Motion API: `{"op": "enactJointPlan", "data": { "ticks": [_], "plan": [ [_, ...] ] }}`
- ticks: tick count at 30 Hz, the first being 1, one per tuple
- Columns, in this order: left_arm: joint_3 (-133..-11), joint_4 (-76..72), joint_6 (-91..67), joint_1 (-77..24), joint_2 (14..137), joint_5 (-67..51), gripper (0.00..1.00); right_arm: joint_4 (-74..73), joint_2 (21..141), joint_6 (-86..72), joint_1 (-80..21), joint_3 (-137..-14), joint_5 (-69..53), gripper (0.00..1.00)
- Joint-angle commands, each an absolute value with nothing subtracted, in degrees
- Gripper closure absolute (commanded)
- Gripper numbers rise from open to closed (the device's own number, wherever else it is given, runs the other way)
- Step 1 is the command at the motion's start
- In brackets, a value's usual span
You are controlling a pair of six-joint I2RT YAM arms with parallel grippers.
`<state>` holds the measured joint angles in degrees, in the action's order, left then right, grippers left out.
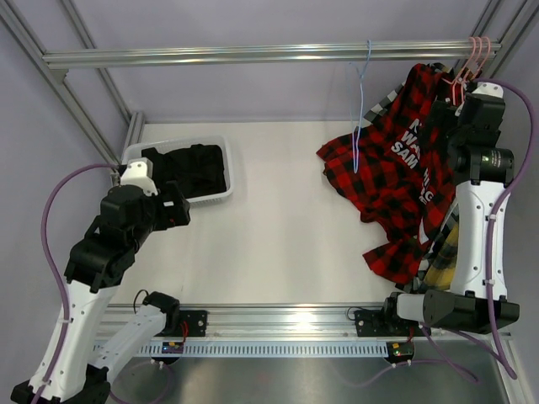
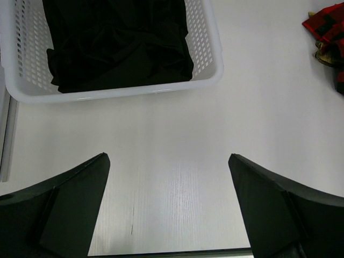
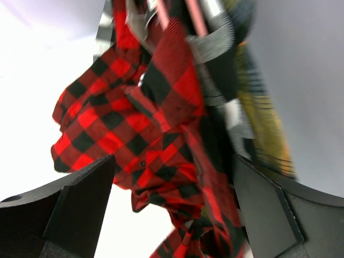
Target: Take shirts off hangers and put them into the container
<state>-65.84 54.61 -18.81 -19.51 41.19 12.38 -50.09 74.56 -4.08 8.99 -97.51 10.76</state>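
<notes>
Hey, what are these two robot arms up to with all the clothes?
They're moving shirts off hangers into a basket. A black shirt already lies in the white basket, and the left end effector hovers open beside it, holding nothing. The right end effector, also open, faces the red-and-black plaid shirt hanging among others from the pink hangers.

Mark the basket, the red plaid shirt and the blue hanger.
white basket [image 2: 200,37]: left wrist view, right slotted wall
red plaid shirt [image 1: 379,185]: top external view, left panel
blue hanger [image 1: 360,93]: top external view, upper wire
</notes>
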Motion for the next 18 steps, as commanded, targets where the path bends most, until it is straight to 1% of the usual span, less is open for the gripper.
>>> {"op": "enactJointPlan", "data": {
  "ticks": [1, 2, 5, 8, 9, 11, 14, 15, 16, 17, 18],
  "plan": [
    [-66.6, 54.7, -17.8, -19.9, 41.9, 11.8, 0.01, -47.8, 74.7, -3.2, 9.3, -95.8, 6.2, 0.05],
    [-66.5, 54.7, -18.0, -19.9, 42.1, 11.8, 0.01, -47.5, 74.8, -3.0, 9.3, -95.2, 5.9, 0.07],
    [-66.9, 55.1, -18.4, -19.9, 42.9, 12.1, 0.01, -47.9, 76.2, -2.6, 9.3, -95.0, 4.7, 0.09],
    [-66.9, 54.6, -18.4, -19.9, 43.4, 12.4, 0.01, -45.9, 77.3, -2.2, 9.5, -94.0, 4.6, 0.15],
    [-66.9, 54.4, -18.5, -19.9, 43.5, 12.6, 0.01, -44.9, 77.7, -2.2, 9.4, -93.3, 4.6, 0.24],
    [-67.0, 53.9, -18.8, -19.9, 44.2, 12.8, 0.01, -43.1, 78.6, -1.9, 9.4, -93.4, 4.4, 0.32],
    [-66.9, 53.5, -19.4, -19.9, 45.3, 12.3, 0.01, -42.5, 80.5, -1.2, 9.4, -96.0, 4.0, 0.53],
    [-66.7, 53.3, -19.4, -19.9, 45.4, 12.1, 0.01, -42.1, 80.8, -0.7, 9.4, -96.4, 4.0, 0.61],
    [-66.4, 53.1, -19.7, -19.9, 45.5, 12.0, 0.01, -41.0, 80.9, -0.4, 9.4, -96.9, 4.0, 0.74],
    [-66.4, 53.0, -19.8, -19.9, 45.8, 12.0, 0.01, -40.5, 80.9, -0.4, 9.4, -97.2, 4.1, 0.78],
    [-66.4, 52.9, -19.9, -19.9, 45.9, 12.0, 0.01, -40.2, 81.2, -0.4, 9.4, -98.1, 4.4, 0.83]
  ]
}}
